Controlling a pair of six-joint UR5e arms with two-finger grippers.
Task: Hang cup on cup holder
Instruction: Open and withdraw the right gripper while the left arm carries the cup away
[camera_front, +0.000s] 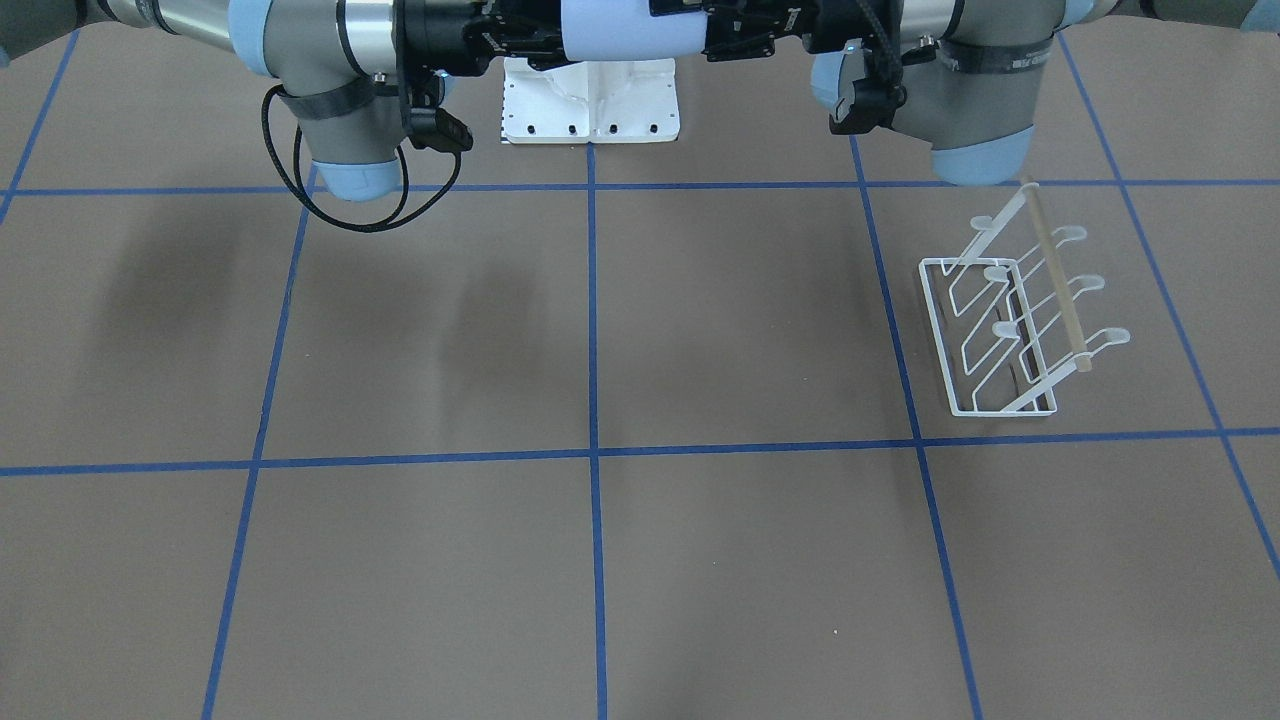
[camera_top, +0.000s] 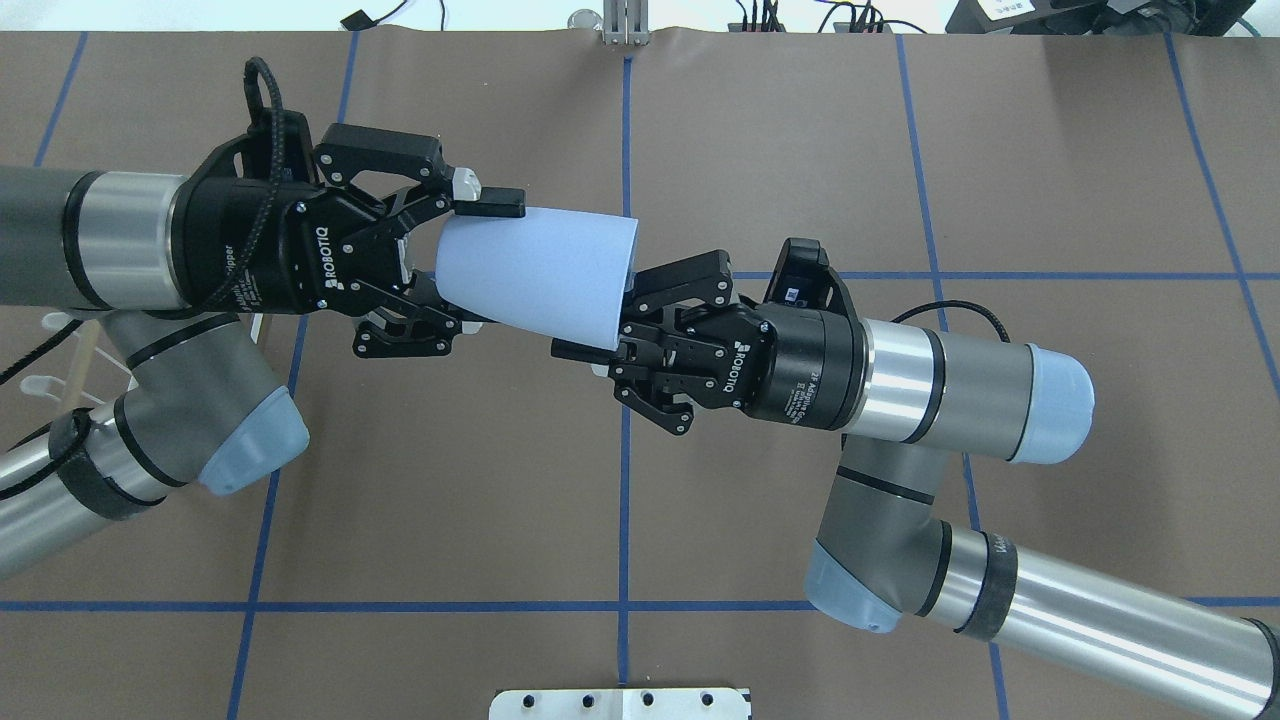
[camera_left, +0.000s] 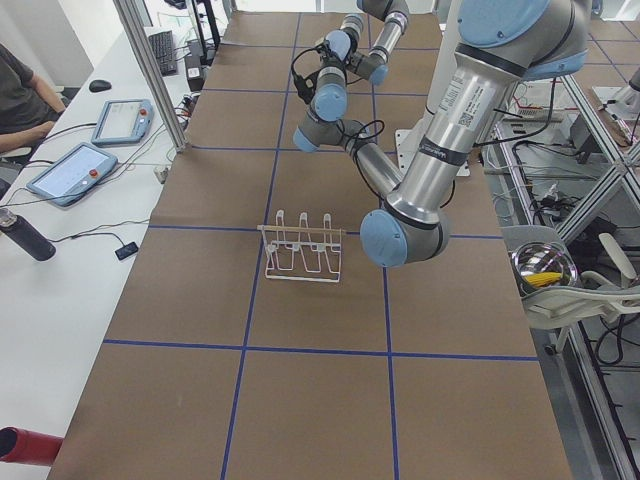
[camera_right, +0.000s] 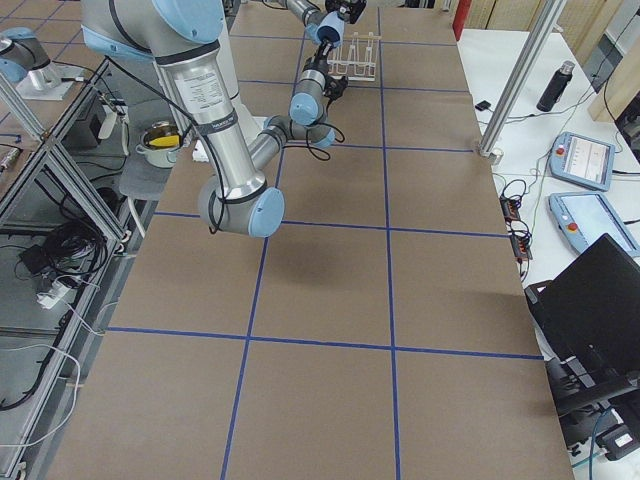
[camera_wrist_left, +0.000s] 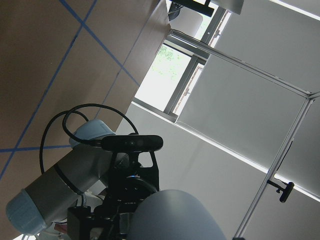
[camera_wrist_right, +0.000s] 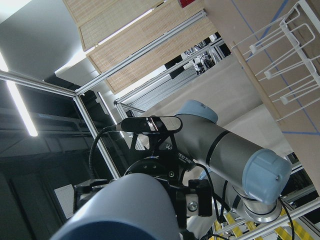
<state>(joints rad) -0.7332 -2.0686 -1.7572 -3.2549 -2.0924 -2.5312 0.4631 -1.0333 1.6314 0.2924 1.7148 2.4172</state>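
Observation:
The pale-blue cup (camera_top: 535, 275) lies on its side in the air between both grippers, high over the table's middle. My left gripper (camera_top: 480, 265) straddles its narrow base, one fingertip on each side of the cup. My right gripper (camera_top: 605, 335) pinches the wide rim, one finger outside and one hidden inside. In the front-facing view the cup (camera_front: 630, 30) shows at the top edge. The white wire cup holder (camera_front: 1010, 330) with its wooden rod stands empty on the table on my left side. It also shows in the exterior left view (camera_left: 303, 255) and the right wrist view (camera_wrist_right: 280, 75).
The white pedestal base (camera_front: 590, 100) is at the robot's side of the table. Blue tape lines grid the brown table. A side table with tablets (camera_left: 70, 170) and a seated person lie beyond the far edge. A metal bowl (camera_left: 543, 268) sits off the table.

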